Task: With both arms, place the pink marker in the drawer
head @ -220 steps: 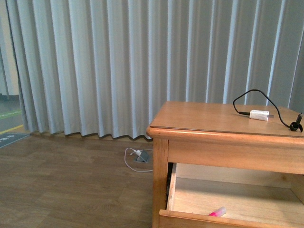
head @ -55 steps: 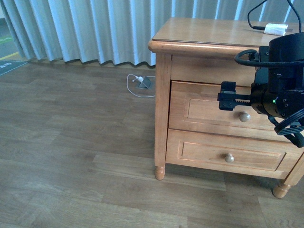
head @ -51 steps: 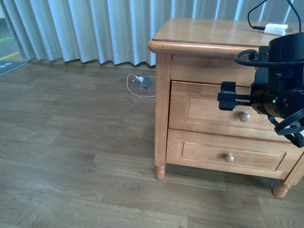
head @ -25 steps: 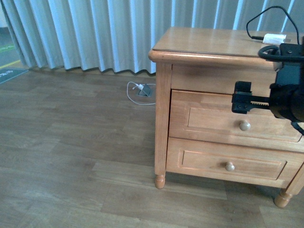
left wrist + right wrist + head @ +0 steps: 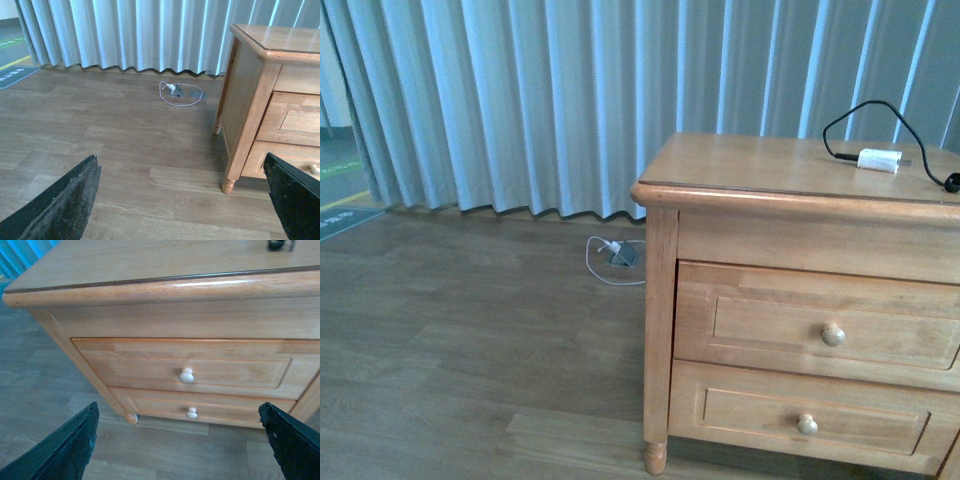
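pink marker shows in none of the three views, so where it lies cannot be told. the drawer [image 5: 820, 325], top of two in the wooden cabinet [image 5: 660, 330], sits flush and shut, its pale knob [image 5: 833, 334] centred on the panel; the lower drawer [image 5: 810, 420] beneath it is shut too.

the front view shows the cabinet top, where a white charger block [image 5: 878, 159] lies with its black cable [image 5: 845, 118] looping behind it. it shows neither arm.

the left wrist view takes in the cabinet's side and a wide stretch of wood floor [image 5: 125, 150], with a small white cord [image 5: 175, 95] lying near the curtain [image 5: 125, 35]. the left gripper [image 5: 180, 210] has its two dark fingers [image 5: 65, 205] spread wide, nothing between them.

the right wrist view looks at the drawer [image 5: 185, 367] front from close in, both knobs plain. the right gripper [image 5: 180, 450] is likewise spread apart and holds nothing, its fingers [image 5: 70, 450] at the frame's corners, well clear of the cabinet.
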{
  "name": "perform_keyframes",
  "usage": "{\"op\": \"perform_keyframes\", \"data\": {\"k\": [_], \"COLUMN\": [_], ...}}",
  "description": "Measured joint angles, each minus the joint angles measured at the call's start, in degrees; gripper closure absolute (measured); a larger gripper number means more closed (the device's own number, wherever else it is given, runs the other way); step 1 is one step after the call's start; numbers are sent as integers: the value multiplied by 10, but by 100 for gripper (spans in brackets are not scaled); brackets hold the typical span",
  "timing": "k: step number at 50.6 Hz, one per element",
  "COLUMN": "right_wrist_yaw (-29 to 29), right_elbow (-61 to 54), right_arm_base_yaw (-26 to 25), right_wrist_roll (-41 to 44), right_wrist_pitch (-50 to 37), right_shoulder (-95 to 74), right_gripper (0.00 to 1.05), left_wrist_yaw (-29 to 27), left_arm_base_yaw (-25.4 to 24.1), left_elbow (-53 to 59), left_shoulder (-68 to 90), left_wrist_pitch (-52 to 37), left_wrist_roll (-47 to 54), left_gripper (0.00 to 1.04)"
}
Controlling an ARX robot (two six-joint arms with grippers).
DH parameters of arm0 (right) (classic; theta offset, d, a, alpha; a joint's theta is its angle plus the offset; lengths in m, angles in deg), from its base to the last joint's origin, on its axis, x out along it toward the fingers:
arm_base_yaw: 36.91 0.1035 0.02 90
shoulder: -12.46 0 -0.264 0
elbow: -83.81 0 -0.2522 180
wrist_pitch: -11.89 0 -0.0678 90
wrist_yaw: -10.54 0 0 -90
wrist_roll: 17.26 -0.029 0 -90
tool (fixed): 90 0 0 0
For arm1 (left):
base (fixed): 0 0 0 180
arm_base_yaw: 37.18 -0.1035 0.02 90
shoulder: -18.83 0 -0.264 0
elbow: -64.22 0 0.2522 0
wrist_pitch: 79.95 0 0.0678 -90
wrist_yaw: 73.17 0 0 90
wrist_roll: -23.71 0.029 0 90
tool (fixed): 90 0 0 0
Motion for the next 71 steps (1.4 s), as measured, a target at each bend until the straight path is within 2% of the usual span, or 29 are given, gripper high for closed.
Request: {"op": "perform_keyframes", "data": {"k": [9,19,23,25,28,31,35,46,71], "right_wrist_yaw": [-72,-73,14,40,57,99,102,106,106], "right_elbow": [-38,-39,-89,-112,-135,-153,-176,-220,-269], "right_arm_base_yaw": [-59,-64,-47,-40,-31,-1,21,24,24], "right_wrist_roll": [-8,-8,36,56,73,83,90,96,98], "right_wrist_pitch": [168,174,68,24,-2,-7,-9,-10,27], "right_shoulder": [233,259,277,291,309,324,339,384,471], "right_gripper": [8,8,21,28,39,49,63,103,103], "left_wrist_yaw": [0,0,0,0,0,0,0,0,0], "left_arm_base_yaw": [0,0,0,0,0,0,0,0,0], "left_elbow": [0,0,0,0,0,0,0,0,0], "left_shoulder": [0,0,0,0,0,0,0,0,0], "left_wrist_pitch": [0,0,0,0,0,0,0,0,0], "left_wrist_roll": [0,0,0,0,0,0,0,0,0], "left_gripper": [6,6,6,6,6,6,6,6,6]}}
